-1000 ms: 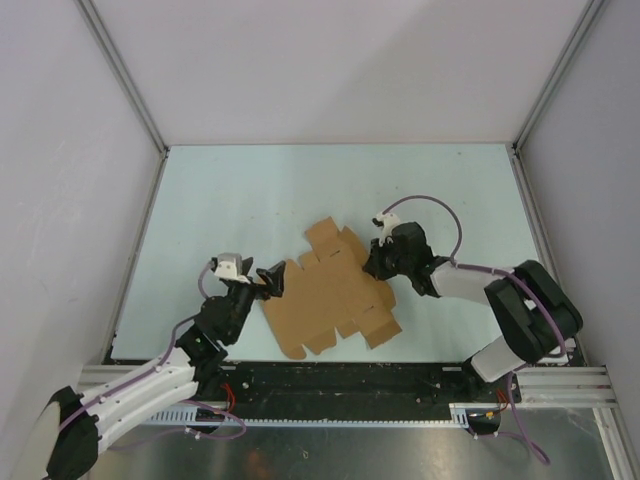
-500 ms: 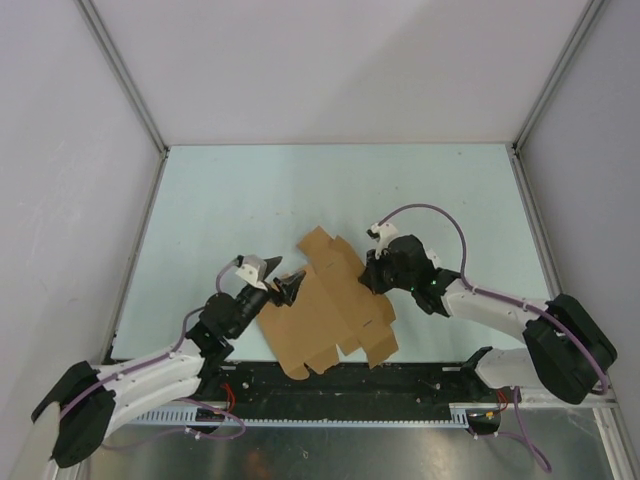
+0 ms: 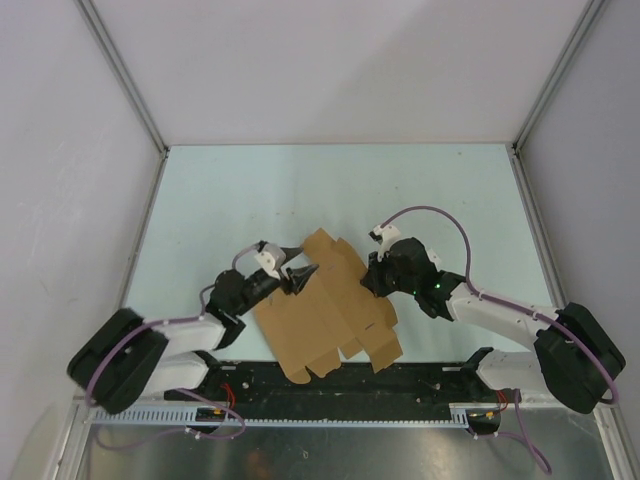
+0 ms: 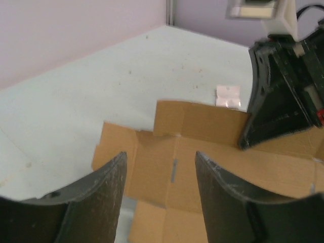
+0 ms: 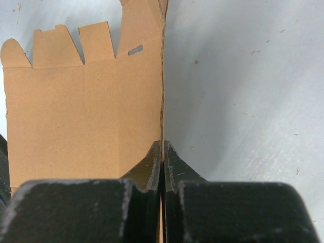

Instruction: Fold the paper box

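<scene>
The paper box [image 3: 328,305] lies near the front edge of the worktop [image 3: 250,190], long axis front to back; the right pincer [image 3: 372,275] clamps its right edge, the open left pincer [image 3: 297,280] faces its left edge.

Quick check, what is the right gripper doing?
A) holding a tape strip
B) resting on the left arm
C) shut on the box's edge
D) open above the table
C: the right wrist view shows the right gripper pinched shut on the edge of the box.
</scene>
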